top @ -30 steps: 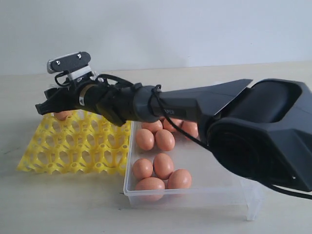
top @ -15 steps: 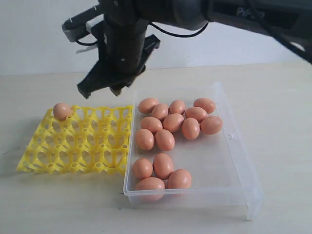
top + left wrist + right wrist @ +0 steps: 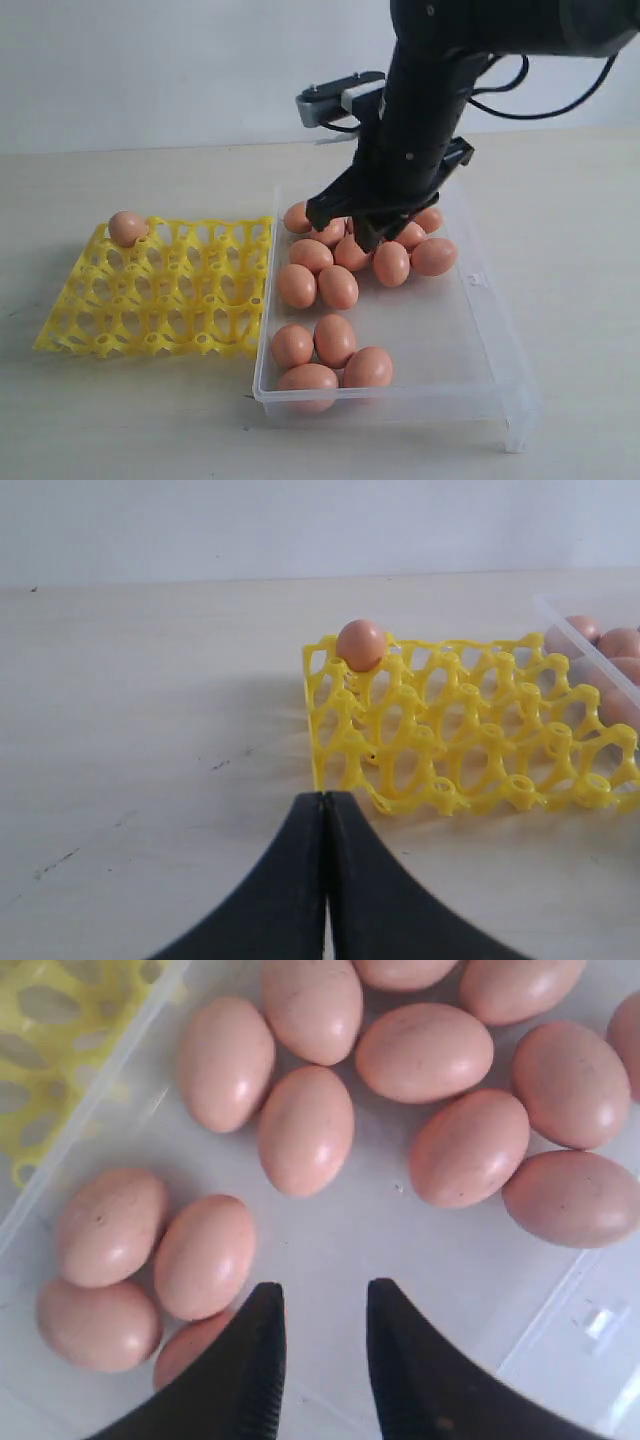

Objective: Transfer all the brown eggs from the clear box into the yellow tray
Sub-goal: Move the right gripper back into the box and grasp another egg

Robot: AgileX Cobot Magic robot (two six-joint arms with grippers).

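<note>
Several brown eggs [image 3: 338, 287] lie in the clear box [image 3: 470, 345], a cluster at its far end and a smaller group at the near end. One brown egg [image 3: 128, 228] sits in the far left corner cup of the yellow tray [image 3: 160, 292]. My right gripper [image 3: 343, 228] hangs open just above the far cluster; in the right wrist view it [image 3: 322, 1292] has only bare box floor between its fingers, with eggs [image 3: 305, 1130] beside and ahead. My left gripper [image 3: 325, 796] is shut and empty, raised well over the table, back from the yellow tray.
The tray lies flush against the box's left wall. The box's small latch [image 3: 476, 280] is on its right wall. Pale tabletop [image 3: 580, 230] surrounds both, with a plain wall behind. The left arm does not show in the exterior view.
The right arm has swung from the tray's far left corner up and across to the right, over the box. An egg stays behind in that corner cup.
</note>
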